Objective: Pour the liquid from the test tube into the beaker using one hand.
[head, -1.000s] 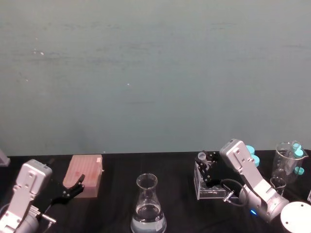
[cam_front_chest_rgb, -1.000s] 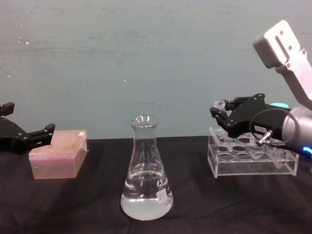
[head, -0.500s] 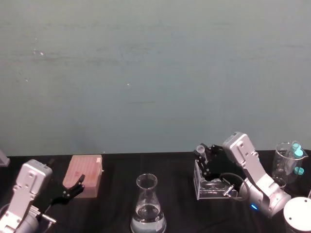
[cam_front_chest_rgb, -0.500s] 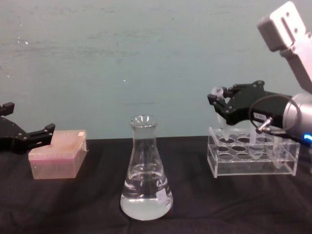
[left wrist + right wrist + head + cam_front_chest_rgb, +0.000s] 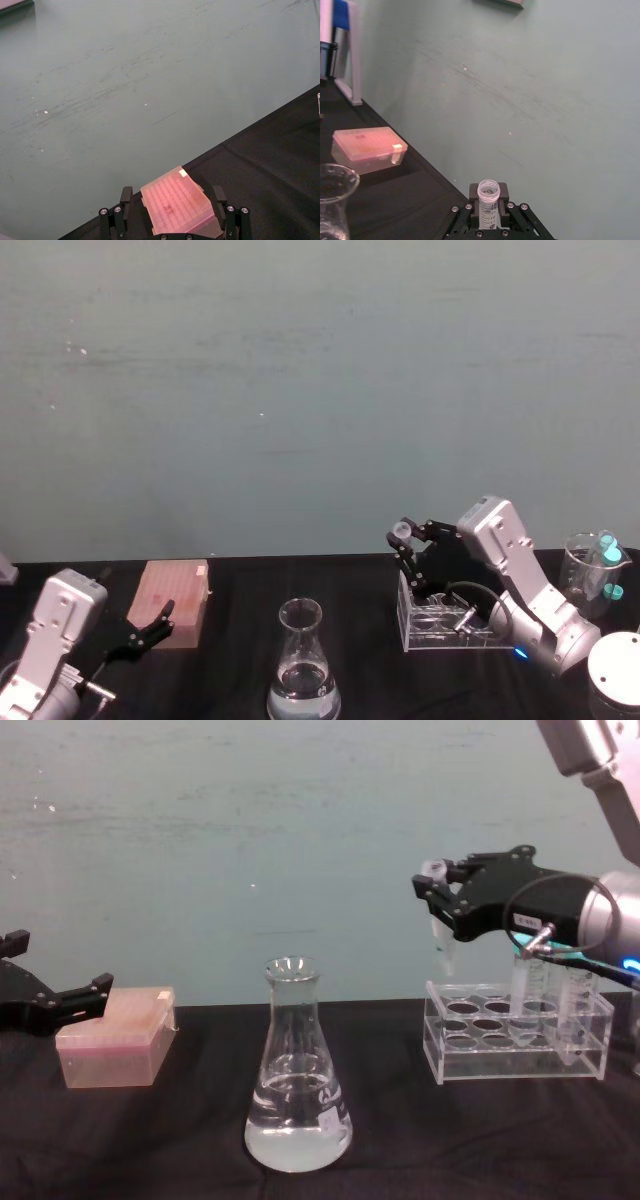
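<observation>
My right gripper (image 5: 433, 892) is shut on the test tube (image 5: 443, 946) and holds it upright in the air above the left end of the clear rack (image 5: 515, 1045). The tube's open mouth (image 5: 488, 190) shows between the fingers in the right wrist view; I cannot make out liquid inside it. The beaker (image 5: 297, 1082), a conical flask, stands at the table's middle, left of and below the tube, with clear liquid (image 5: 298, 1138) in its base. In the head view the test tube (image 5: 400, 531) is up and right of the beaker (image 5: 304, 665). My left gripper (image 5: 62, 1000) is parked open at the far left.
A pink lidded box (image 5: 115, 1042) lies just beyond the left gripper. The rack holds taller clear tubes (image 5: 530, 990) at its right end. A glass cup with turquoise-capped tubes (image 5: 597, 570) and a white round object (image 5: 615, 685) sit at the far right. Teal wall behind.
The right gripper has lifted the test tube up out of the rack and carried it a little left, toward the beaker. The left arm has stayed still.
</observation>
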Tool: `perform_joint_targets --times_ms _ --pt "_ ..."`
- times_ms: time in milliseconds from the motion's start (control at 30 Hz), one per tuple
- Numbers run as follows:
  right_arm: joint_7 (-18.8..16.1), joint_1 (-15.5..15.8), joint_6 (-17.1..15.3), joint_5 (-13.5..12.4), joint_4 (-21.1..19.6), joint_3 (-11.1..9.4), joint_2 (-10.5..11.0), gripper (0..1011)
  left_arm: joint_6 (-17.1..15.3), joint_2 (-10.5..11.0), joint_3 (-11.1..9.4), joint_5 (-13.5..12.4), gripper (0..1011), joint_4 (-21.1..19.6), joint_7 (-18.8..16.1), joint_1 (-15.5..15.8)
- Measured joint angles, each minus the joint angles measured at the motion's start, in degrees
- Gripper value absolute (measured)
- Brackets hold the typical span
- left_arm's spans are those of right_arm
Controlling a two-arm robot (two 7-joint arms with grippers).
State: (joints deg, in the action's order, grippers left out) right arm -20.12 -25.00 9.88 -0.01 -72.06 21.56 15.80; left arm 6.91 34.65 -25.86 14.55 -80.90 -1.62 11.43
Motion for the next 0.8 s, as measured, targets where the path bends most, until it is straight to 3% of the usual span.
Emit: perform_joint_targets --times_ms 433,667,800 --pt "-2.71 -1.69 2.95 4.61 -1.50 4.52 1.05 217 0.00 0.00 0.00 0.00 1000 0.00 0.00 0.00" --pt "-2.60 -2.12 4.88 8.35 -2.19 6.97 1.81 217 0.00 0.00 0.00 0.00 1000 0.00 0.00 0.00" --pt "-0.95 -2.13 6.29 11.87 -2.77 8.27 2.40 217 0.00 0.00 0.00 0.00 1000 0.00 0.00 0.00"
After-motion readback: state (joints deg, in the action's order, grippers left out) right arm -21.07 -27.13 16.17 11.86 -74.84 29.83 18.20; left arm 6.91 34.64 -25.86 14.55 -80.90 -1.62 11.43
